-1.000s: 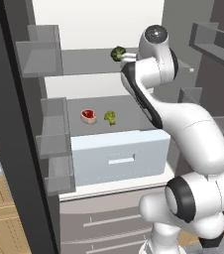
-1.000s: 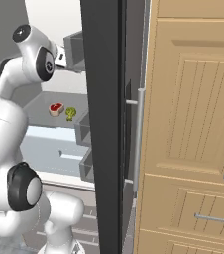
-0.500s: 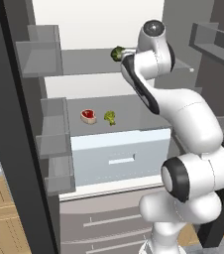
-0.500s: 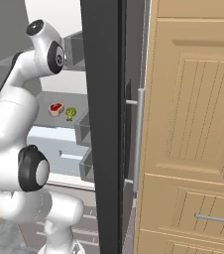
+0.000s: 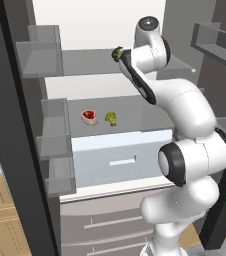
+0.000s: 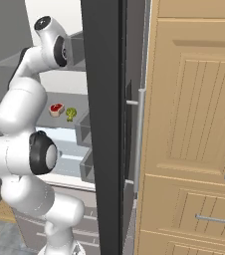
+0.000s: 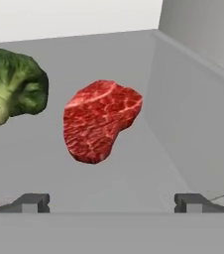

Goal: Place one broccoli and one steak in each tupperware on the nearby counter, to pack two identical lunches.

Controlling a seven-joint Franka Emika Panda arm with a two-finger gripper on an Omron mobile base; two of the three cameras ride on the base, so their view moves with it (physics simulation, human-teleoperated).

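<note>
Your end effector point(image 7: 112, 202) spread wide, holding nothing, steak point(image 7: 100, 120) at centre of the hand view on a grey fridge shelf point(image 7: 134, 168), broccoli point(image 7: 14, 85) just left of it, apart, second steak point(image 5: 89, 117) and broccoli point(image 5: 111, 118) on lower shelf point(image 5: 135, 115), middle-left.

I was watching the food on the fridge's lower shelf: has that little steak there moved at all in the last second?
No. The steak sits left of the broccoli, above the white drawer, as before. The arm is what shifted.
</note>
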